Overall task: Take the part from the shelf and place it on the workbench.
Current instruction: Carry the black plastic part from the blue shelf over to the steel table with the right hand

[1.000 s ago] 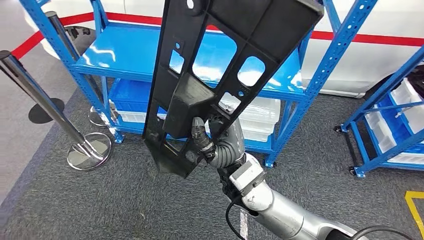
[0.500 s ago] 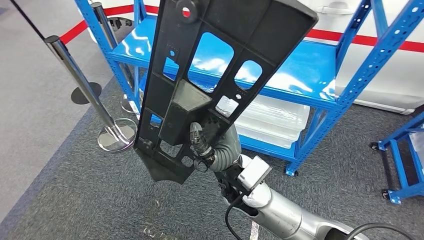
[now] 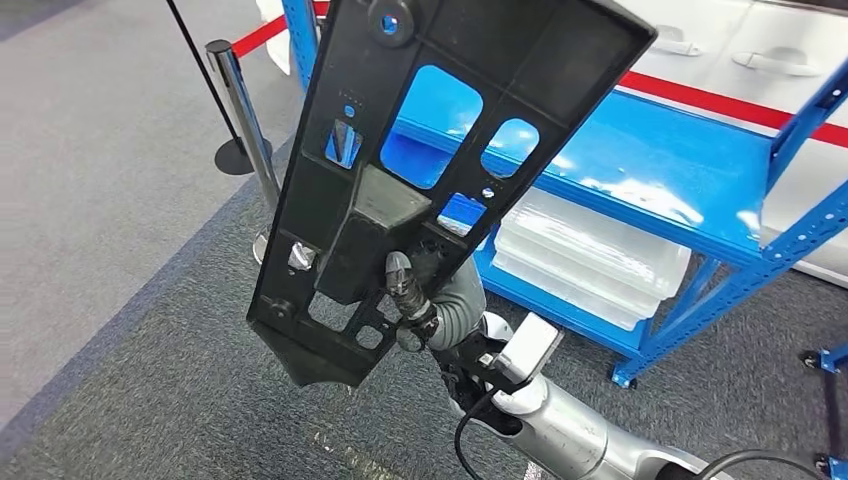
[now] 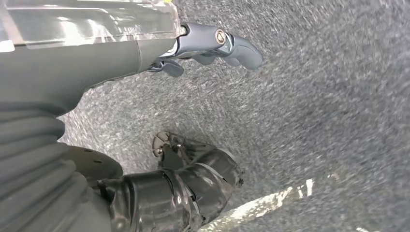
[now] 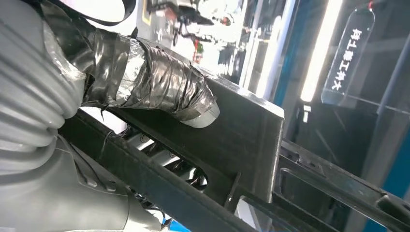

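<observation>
right hand grips the black part near its lower end, holding it upright, clear of the blue shelf; left hand hangs loose, holding nothing; best carried with a firm grip and slow turning; no workbench visible.

- The whole head view has swung: the blue shelf now sits toward 2 o'clock, where earlier it filled the upper middle, so the camera has turned, not the shelf.
- The stanchion post now stands at 10 o'clock, farther up the picture than before.
- The second blue rack seen earlier at 3 o'clock has mostly gone out at the edge.
- More grey floor shows toward 9 o'clock.
</observation>
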Action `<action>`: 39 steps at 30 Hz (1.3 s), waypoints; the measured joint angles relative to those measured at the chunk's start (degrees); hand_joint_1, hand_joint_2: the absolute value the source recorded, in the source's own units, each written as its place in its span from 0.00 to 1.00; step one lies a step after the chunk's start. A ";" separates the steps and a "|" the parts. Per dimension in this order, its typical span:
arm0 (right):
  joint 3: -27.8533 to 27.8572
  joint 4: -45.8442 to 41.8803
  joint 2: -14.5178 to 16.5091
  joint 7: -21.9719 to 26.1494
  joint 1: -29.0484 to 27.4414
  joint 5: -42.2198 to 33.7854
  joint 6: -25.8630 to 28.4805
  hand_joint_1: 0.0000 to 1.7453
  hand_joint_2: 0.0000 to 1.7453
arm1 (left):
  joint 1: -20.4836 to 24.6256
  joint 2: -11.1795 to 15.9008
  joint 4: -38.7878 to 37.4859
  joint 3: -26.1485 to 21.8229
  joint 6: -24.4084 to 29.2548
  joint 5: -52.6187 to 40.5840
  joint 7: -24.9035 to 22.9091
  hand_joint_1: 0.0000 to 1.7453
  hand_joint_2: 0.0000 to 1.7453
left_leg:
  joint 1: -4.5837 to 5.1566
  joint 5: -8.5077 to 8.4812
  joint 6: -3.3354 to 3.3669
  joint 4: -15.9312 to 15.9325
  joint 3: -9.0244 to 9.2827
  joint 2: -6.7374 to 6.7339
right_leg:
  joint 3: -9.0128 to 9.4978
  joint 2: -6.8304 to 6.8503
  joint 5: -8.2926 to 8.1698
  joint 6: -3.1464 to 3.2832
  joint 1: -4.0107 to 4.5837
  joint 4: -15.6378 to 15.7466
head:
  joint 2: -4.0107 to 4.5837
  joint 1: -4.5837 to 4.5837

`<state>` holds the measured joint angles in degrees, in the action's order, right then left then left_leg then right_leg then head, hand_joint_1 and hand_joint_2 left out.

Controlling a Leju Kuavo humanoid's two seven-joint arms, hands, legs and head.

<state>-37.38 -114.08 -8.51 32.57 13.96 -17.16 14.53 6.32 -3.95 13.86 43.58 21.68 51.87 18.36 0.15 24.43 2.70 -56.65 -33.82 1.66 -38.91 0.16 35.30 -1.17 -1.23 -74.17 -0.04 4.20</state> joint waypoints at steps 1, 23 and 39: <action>0.04 0.01 -0.01 0.00 -0.15 -0.02 -0.02 1.00 1.00 | 0.00 0.00 0.00 0.01 0.00 0.00 0.00 0.00 1.00 | 0.01 0.03 -0.01 -0.21 -0.10 0.91 | -0.70 -0.12 -0.28 0.01 0.05 -1.11 | 0.00 0.01; 0.55 -0.13 0.03 -0.55 -0.06 -0.20 -1.65 1.00 1.00 | 0.56 0.21 0.02 0.03 0.98 1.45 1.02 0.00 1.00 | 1.36 0.31 -0.55 -2.56 -2.50 -5.27 | 7.20 6.61 -6.28 1.17 0.29 14.36 | 0.00 -0.66; 0.57 0.63 0.01 -0.66 0.08 -0.20 -1.79 1.00 1.00 | 0.35 0.09 0.01 0.05 0.97 1.39 0.49 0.00 1.00 | -0.25 1.14 -1.53 -4.21 -3.10 6.52 | 4.05 -3.26 -7.26 0.24 -0.80 11.91 | -0.01 -0.27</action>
<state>-36.81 -113.45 -8.50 31.92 14.04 -17.36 12.74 6.67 -3.85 13.86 43.63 22.65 53.25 18.85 -0.10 25.56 1.17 -60.87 -36.92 8.17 -34.85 -3.10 28.04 -0.93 -2.04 -62.25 -0.05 3.93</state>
